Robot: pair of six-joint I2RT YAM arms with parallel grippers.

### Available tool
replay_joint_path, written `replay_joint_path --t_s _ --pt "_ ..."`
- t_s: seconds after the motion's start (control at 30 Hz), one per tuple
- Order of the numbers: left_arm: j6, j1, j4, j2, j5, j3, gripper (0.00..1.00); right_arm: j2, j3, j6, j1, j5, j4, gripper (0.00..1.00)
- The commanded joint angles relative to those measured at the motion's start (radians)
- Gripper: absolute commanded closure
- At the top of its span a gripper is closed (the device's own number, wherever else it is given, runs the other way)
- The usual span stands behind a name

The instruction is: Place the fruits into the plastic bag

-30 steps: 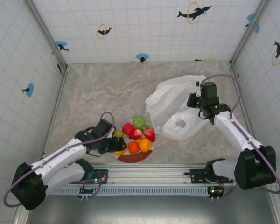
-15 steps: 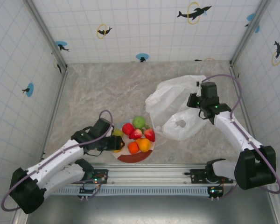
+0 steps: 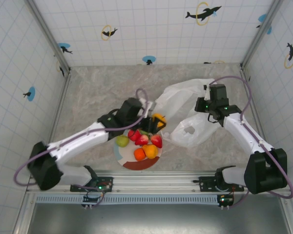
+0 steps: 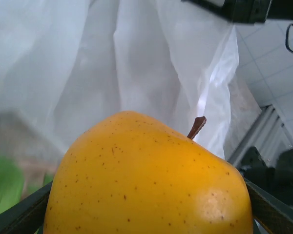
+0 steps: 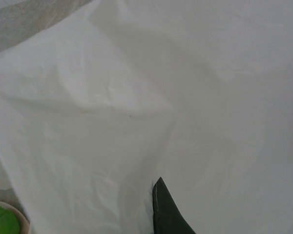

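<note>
**Yellow fruit held at the bag's side**

Nearest, the plate (image 3: 138, 166) carries a pear (image 3: 122, 141), strawberries (image 3: 142, 139) and orange balls (image 3: 145, 152). Just beyond it, the left gripper (image 3: 156, 122) clamps a yellow fruit (image 4: 146, 180) (brown stem showing) just beside the plastic bag (image 3: 178, 100), right of centre. Farther back, the right gripper (image 3: 205, 106) is closed, pinching the bag's upper edge.
</note>
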Motion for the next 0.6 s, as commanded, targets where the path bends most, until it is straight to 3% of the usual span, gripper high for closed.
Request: replay_joint_path --t_s 0.0,0.33,0.57 --pt "0.146 -0.005 0.053 0.157 -0.071 0.127 0.35 0.01 0.055 -0.028 -0.003 -0.038 -0.048 0.99" --pt "0.335 -0.005 0.177 0.477 -0.103 0.315 0.37 0.01 0.075 -0.063 -0.014 -0.144 -0.091 0.99" --pt "0.378 -0.015 0.328 0.582 -0.075 0.317 0.37 -0.001 0.04 0.083 -0.046 -0.275 0.012 0.99"
